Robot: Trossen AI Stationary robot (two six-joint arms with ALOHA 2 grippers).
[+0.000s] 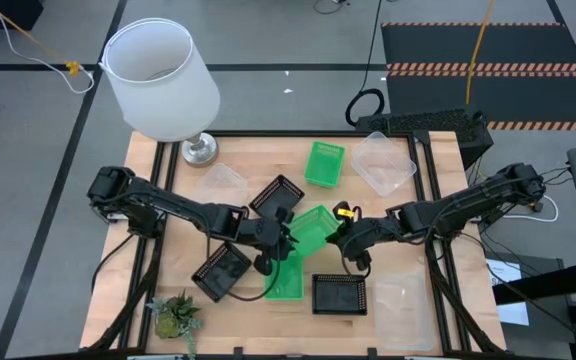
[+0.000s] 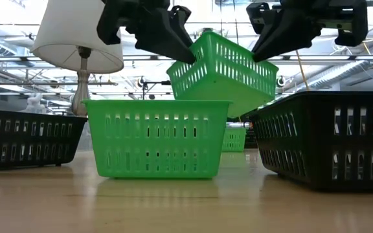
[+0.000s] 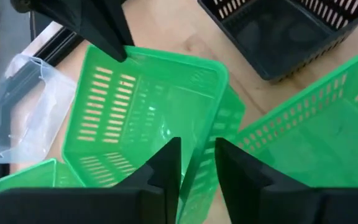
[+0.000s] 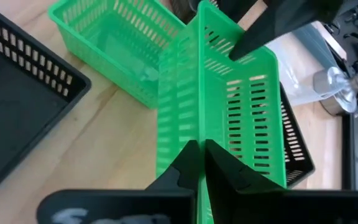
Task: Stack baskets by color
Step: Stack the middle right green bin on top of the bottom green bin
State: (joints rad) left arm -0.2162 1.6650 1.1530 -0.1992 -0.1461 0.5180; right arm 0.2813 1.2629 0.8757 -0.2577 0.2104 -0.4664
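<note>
Green stack step: only the right hand holds one tilted green basket (image 2: 225, 68) mid-frame above the bench, right hand (image 2: 264, 52) pinched tight on its rim, left hand (image 2: 185, 55) narrow over the opposite wall; next, level it and seat it in the green basket below (image 2: 156, 137).
</note>
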